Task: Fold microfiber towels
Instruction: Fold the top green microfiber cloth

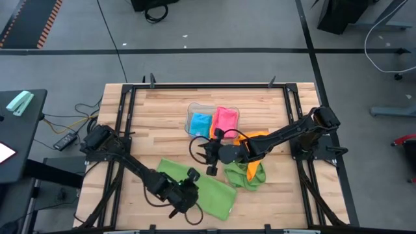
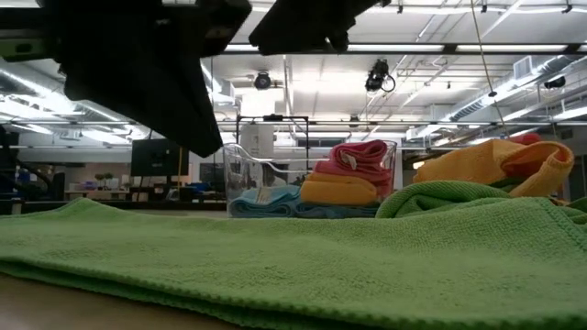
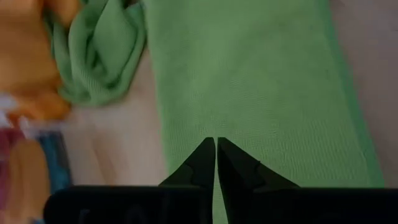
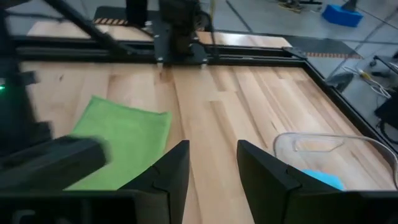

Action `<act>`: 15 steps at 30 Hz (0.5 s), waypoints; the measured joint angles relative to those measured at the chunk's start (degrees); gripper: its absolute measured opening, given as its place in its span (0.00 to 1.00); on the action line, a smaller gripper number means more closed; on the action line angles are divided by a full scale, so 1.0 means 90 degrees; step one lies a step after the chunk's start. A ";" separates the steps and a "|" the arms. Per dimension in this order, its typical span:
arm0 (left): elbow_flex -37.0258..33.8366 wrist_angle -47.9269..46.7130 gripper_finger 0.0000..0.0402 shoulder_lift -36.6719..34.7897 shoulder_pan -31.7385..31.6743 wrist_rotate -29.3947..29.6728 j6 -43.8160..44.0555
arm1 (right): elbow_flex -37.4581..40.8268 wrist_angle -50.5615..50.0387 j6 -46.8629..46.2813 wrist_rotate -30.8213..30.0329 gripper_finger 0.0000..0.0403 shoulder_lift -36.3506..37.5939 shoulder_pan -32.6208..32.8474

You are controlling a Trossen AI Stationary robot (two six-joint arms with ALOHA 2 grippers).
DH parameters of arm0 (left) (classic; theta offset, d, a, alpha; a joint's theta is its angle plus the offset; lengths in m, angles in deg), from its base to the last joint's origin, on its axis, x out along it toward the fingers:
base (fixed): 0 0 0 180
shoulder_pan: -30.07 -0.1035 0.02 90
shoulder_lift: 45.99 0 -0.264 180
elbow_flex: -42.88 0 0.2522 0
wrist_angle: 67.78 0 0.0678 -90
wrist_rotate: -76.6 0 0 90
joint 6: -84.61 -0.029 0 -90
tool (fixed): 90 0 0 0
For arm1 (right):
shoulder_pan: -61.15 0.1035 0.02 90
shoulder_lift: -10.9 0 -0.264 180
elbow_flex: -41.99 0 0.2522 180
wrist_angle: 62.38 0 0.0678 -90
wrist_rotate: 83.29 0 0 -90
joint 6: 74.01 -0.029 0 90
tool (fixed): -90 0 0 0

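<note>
From above, left gripper (image 1: 190, 207) hangs over my flat green towel (image 1: 201, 188) near the table's front edge (image 1: 195, 229); bare wood lies between both arms. Right gripper (image 1: 207, 155) hovers beside the clear tray (image 1: 192, 108) and the crumpled green-orange pile (image 1: 250, 170). Left wrist view: fingers (image 3: 202, 165) almost touching, holding nothing. Right wrist view: fingers (image 4: 174, 171) apart, empty, over wood.

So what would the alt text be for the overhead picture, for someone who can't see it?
Seen from above, a wooden table holds a flat green towel with the left gripper over its near edge. The right gripper hangs open beside a clear tray of folded blue and pink towels, with crumpled orange and green towels to its right.
</note>
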 joint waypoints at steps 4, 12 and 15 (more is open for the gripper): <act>0.0000 -0.0042 0.07 0.0000 -0.0009 -0.0134 0.1141 | -0.0148 -0.0258 0.0276 0.0193 0.34 0.0000 0.0126; -0.0002 0.0516 0.04 0.0000 0.0235 -0.1168 0.1896 | -0.0149 -0.0338 0.0766 0.0285 0.34 0.0000 0.0466; -0.0002 0.1027 0.06 0.0000 0.0299 -0.1155 0.2206 | -0.0149 -0.0337 0.0871 0.0282 0.34 0.0000 0.0582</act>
